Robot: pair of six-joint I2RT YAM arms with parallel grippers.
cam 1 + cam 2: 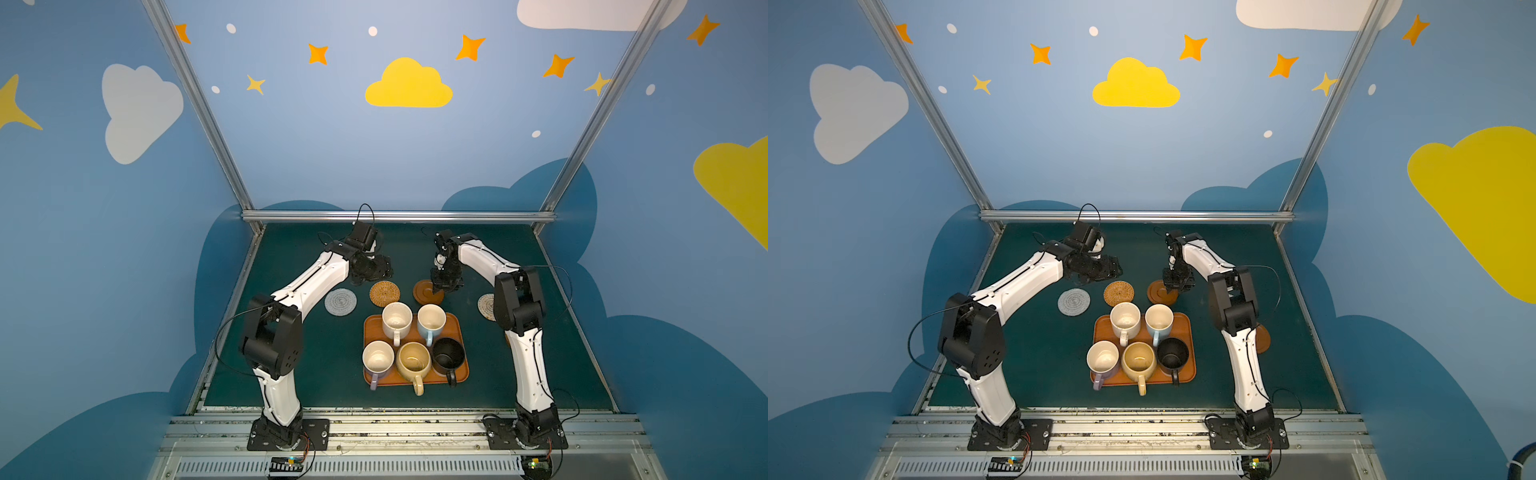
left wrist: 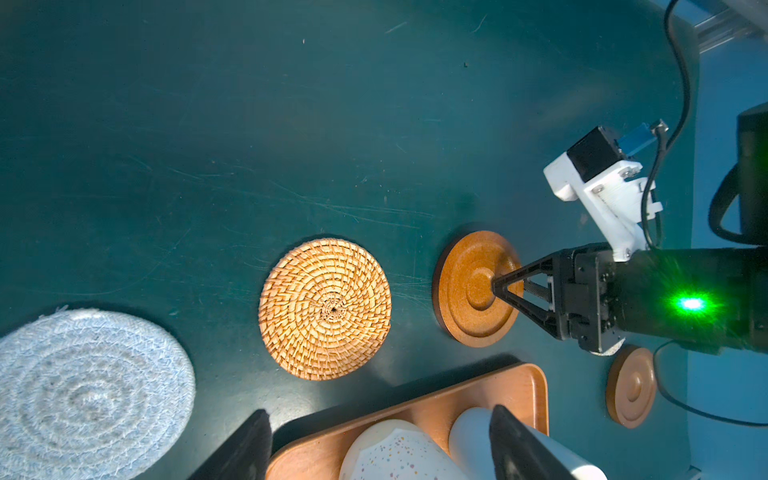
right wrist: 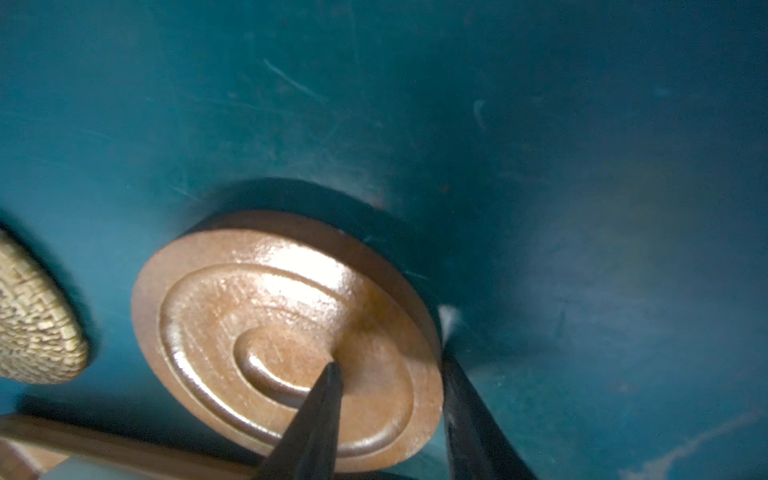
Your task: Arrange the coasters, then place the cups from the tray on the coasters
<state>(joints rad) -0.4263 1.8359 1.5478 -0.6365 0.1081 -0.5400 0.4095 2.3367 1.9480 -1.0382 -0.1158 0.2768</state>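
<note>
A matte, scuffed teal counter [image 1: 316, 365] carries everything. The orange-brown tray [image 1: 452, 322], a rounded rectangle with a low rim, is set nearer the robot's bases than either pair of fingers. Five glossy handled cups are stood on it: speckled white [image 1: 397, 319], light blue [image 1: 431, 318], lavender [image 1: 378, 357], squat yellow-beige [image 1: 413, 360] and black [image 1: 448, 353].

The grey-white woven coaster [image 1: 340, 302] and the tightly coiled tan rattan coaster [image 1: 384, 293] are laid flat just tray-side of the left fingers [image 2: 249, 449], which are spread wide and hold nothing. The right fingers [image 3: 316, 424] are closed on a brown wooden coaster [image 3: 257, 332] with turned concentric ridges: one tip is set at its central recess, the other against its outer rim. A beige rope coaster [image 1: 485, 305] and a second wooden coaster [image 2: 631, 386] are partly hidden by the right arm, to the right of those fingers.
</note>
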